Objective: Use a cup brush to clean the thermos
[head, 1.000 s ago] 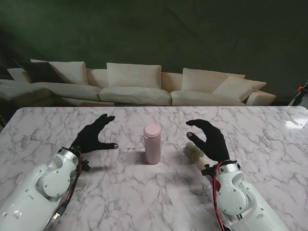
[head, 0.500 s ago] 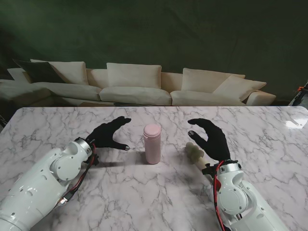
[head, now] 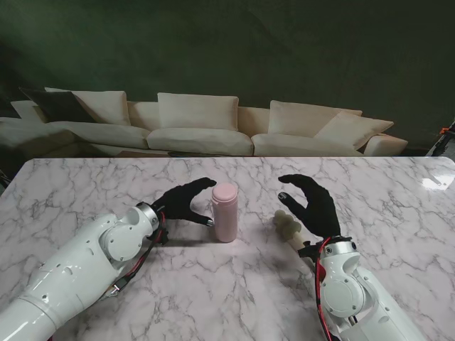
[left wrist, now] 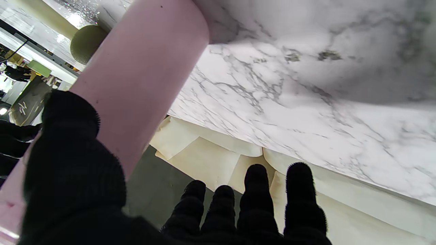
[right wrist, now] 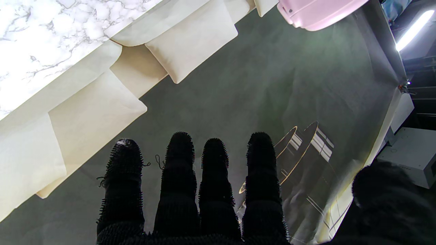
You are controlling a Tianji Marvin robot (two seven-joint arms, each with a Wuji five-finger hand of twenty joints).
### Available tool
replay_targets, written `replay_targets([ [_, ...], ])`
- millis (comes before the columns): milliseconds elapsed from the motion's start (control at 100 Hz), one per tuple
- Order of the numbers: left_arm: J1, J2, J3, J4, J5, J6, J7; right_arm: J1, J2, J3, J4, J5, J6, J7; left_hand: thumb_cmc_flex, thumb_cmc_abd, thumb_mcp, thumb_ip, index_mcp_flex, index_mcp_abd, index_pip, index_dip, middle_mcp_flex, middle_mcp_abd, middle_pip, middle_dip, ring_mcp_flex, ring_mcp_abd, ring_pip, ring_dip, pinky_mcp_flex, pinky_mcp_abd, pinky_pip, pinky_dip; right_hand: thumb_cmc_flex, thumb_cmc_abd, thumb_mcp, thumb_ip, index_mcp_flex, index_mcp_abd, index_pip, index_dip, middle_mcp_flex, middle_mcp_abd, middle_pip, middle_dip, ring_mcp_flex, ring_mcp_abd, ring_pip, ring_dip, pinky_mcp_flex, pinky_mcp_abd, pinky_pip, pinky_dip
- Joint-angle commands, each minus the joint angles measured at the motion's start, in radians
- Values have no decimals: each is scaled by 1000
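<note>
From the stand's view, the tall pink cylindrical thermos (head: 225, 211) stands upright near the middle of the white marble table (head: 85, 192), its rounded lid on. The black-gloved left hand (head: 186, 202) is at the thermos's left side, fingers spread, one fingertip over the lid's near edge and the thumb by the body; whether they touch it I cannot tell. To the right of the thermos lies the cup brush with the pale green sponge head (head: 287, 225), its handle running toward me under the black-gloved right hand (head: 311, 204), which hovers above it with fingers spread and curled, holding nothing.

In the left wrist view, the thermos (left wrist: 136, 75) fills the space just beside the thumb, while four fingers (left wrist: 256, 190) stay apart from it. The brush's green head (left wrist: 87, 42) shows behind the thermos.

In the right wrist view, the four fingers (right wrist: 214, 170) are spread on nothing, and the thermos's lid (right wrist: 316, 12) sits at the frame edge.
</note>
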Motion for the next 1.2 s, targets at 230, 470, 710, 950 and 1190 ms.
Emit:
replay_targets([
  [230,-34,-26,55,37,-67,17,-51,2,-2,-10,-1,-1,13,8,-38,-52,-10,-27,-55,65,-50,-9,-40,-5,0,-18,-5,-33,-42,-16,-19,-30,5,13,33,13,-21,25,-39,14,-5,-3,-39,2,24,9,-31,6,4,12,-36,9,-19,13],
  [470,-52,-38,96,64,-99,6,-47,6,-2,-18,1,0,20,14,-47,-38,-8,-28,-54,67,-60,-15,-9,-10,15,-16,2,-36,-37,-14,-15,-41,5,16,31,14,-24,25,-44,18,-7,-2,-44,3,26,10,-38,6,3,12,-45,13,-24,13],
  [710,-69,-55,128,79,-146,9,-45,9,-2,-21,4,0,20,16,-51,-29,-9,-27,-52,59,-78,-33,-13,-6,19,-17,4,-25,-25,1,0,-81,16,16,31,15,-25,25,-48,20,-8,-2,-48,3,27,10,-42,6,3,12,-51,15,-28,14],
  [950,-101,-76,177,122,-195,17,-48,13,-2,-25,8,1,20,15,-62,-5,-9,-24,-47,1,-110,-143,-51,26,-5,-32,-9,44,-11,22,3,-72,35,-2,30,16,-26,26,-56,23,-10,-1,-56,4,29,11,-48,5,2,12,-56,16,-31,15],
  [1190,-100,-123,192,170,-272,27,13,16,-2,-28,12,-1,19,14,-19,104,3,13,136,-196,89,16,8,33,-2,-2,-11,91,17,70,0,-36,74,32,27,19,-27,26,-70,27,-12,0,-73,5,33,12,-58,5,1,12,-62,15,-34,17],
])
